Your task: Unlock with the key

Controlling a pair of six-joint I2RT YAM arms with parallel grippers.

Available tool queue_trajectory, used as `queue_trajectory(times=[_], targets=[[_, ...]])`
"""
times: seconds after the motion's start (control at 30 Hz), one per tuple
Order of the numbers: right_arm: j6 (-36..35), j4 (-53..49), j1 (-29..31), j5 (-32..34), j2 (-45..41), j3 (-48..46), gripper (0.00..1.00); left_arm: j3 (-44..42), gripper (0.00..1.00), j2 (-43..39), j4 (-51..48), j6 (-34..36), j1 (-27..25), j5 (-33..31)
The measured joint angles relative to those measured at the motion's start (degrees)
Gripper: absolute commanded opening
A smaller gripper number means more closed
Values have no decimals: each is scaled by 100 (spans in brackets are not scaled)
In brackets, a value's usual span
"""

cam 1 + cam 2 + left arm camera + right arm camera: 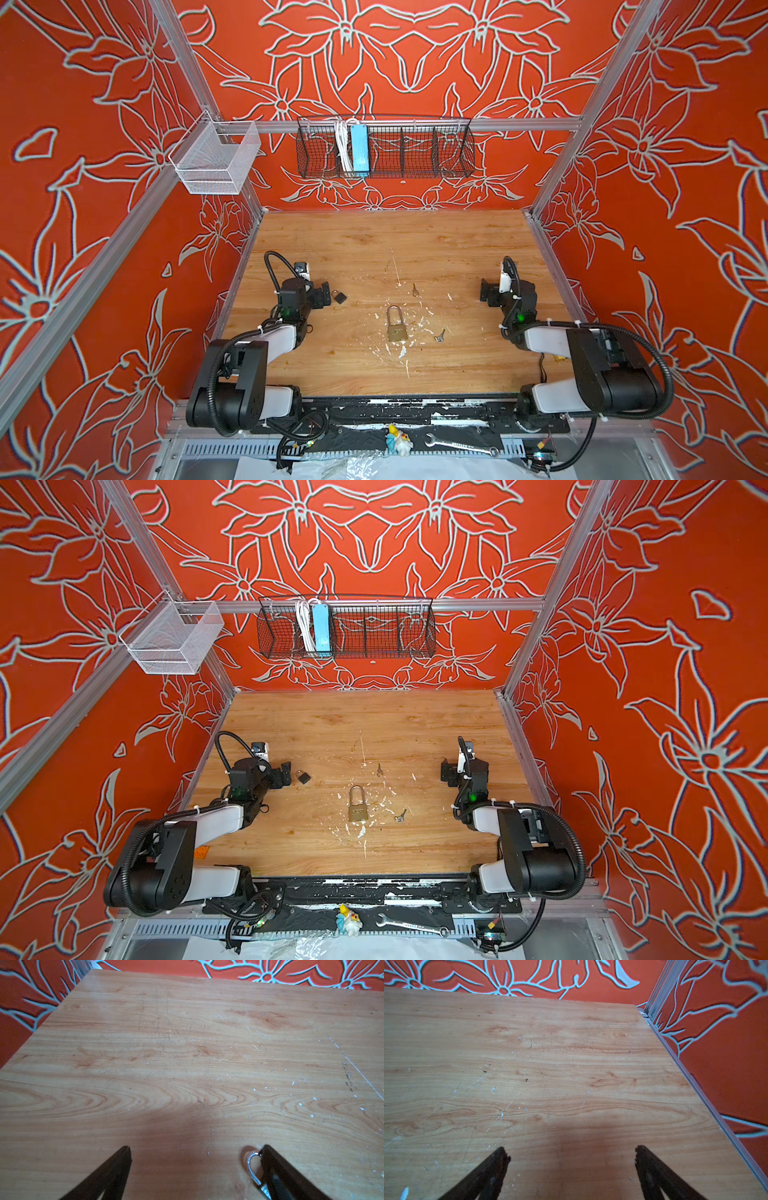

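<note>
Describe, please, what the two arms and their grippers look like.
Both the left arm and the right arm have black joint housings, white link shells, black corrugated cable conduit fixed with white ties, and a small green light near the wrist. The left gripper and right gripper have dark, tapering fingers.

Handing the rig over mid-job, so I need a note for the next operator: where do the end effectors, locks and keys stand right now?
Left end effector: open, empty, over the wooden table; the small black padlock lies beside one finger, not between them.
Right end effector: open, empty, over bare wood.
Brass long-shackle padlock: flat mid-table, shackle looks closed.
One small silver key lies beyond it, a second silver key to its right.
Done: nothing; no key picked up.
Left: grasp a key, steady a lock, insert, turn. Which key fits which lock cannot be told.
</note>
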Motion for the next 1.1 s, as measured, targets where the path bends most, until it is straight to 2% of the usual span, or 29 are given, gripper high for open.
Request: queue_trajectory(times=[0.23, 0.33, 0.43, 0.53, 0.6, 0.73, 0.83, 0.97, 1.1], targets=[[-24, 68, 103, 98, -35, -37, 92, -9, 97, -286, -109, -2, 0, -7], [-87, 57, 374, 553, -422, -214, 91, 98, 97, -737, -671, -2, -70, -127], [-179, -809, 1182, 1318, -1333, -15, 98, 308, 99, -1506, -1165, -269, -422, -286], [85, -1906, 1641, 1213, -1965, 872, 98, 697, 94, -2092, -1547, -887, -710, -55], [402, -2538, 1670, 898, -1989, 1580, 92, 1119, 89, -2020, -1836, -1244, -901, 153], [892, -3630, 1908, 90, -1272, 2752, 84, 2199, 73, -968, -2155, -1762, -1641, 1244], [1084, -4059, 2347, -245, -584, 2924, 76, 2675, 69, 2, -2319, -1941, -2260, 1974], [1333, -4004, 2643, -940, 219, 2570, 65, 2059, 64, 466, -1930, -1939, -2983, 2330], [1521, -4033, 2651, -1318, 887, 2590, 58, 1869, 64, 479, -2057, -1845, -3399, 2227]])
